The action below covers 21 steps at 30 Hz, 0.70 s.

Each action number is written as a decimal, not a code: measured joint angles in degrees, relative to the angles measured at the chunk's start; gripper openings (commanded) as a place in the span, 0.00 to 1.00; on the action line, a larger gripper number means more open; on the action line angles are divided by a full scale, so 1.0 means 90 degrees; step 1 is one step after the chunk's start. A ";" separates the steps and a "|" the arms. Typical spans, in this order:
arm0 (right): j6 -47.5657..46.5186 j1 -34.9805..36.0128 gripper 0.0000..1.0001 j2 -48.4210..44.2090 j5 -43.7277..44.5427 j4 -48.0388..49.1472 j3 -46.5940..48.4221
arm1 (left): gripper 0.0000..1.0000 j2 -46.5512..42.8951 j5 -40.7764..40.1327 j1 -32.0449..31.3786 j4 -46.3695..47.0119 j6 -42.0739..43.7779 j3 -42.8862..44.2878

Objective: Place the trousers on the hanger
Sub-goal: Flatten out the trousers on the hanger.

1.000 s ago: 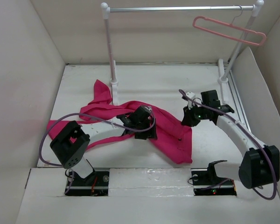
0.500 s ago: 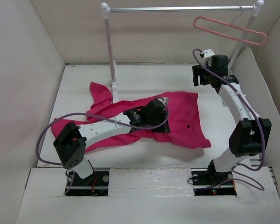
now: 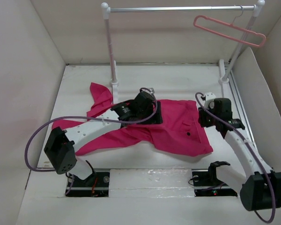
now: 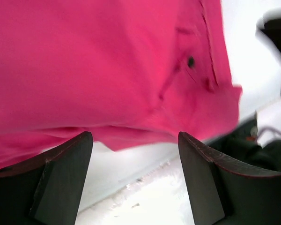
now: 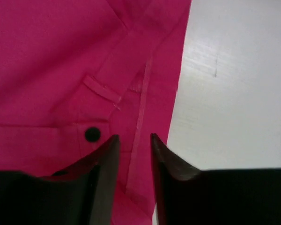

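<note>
Left claw [image 4: 135, 140] spread wide, holding nothing, poised over the trousers [image 4: 107, 61], which lie flat below it. Right claw [image 5: 134, 138] narrowed to a slim gap, nothing visibly gripped, over the waistband edge beside a dark button [image 5: 92, 134]; white table [image 5: 234, 93] to its right. Hanger [image 3: 229, 29] hangs on the rail [image 3: 178, 8], well beyond both.

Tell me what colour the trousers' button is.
The button is black, clearest in the right wrist view.

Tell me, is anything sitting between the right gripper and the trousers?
Nothing visible. The right gripper is right over the trousers beside the button, jaws slightly apart, only fabric beneath. The left gripper, open, is over another part of the cloth.
</note>
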 measured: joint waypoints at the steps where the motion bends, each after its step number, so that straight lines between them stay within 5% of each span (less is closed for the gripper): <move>1: 0.0049 -0.0112 0.73 -0.0219 -0.0097 -0.0015 -0.0279 | 0.70 -0.0080 -0.0083 0.0158 -0.0056 0.0056 0.0000; 4: 0.0061 -0.0369 0.85 -0.0316 -0.0355 0.0107 -0.0733 | 0.70 -0.0308 -0.0325 0.0610 -0.0168 0.0233 -0.0061; 6: 0.0015 -0.0690 0.78 0.0311 -0.0690 0.0197 -0.0916 | 0.70 -0.0500 -0.0396 0.0787 -0.0180 0.0325 -0.0231; 7: -0.0027 -0.0753 0.64 0.0692 -0.0964 0.0391 -0.0899 | 0.70 -0.0627 -0.0410 0.0821 -0.0204 0.0364 -0.0340; 10: -0.0044 -0.0789 0.58 0.1894 -0.1766 0.1134 -0.0884 | 0.68 -0.0971 -0.0418 0.0889 -0.0299 0.0471 -0.0619; 21: 0.0036 -0.1146 0.65 0.3308 -0.2178 0.2242 0.0622 | 0.52 -0.1685 -0.0690 0.0947 -0.0316 0.0486 -0.1389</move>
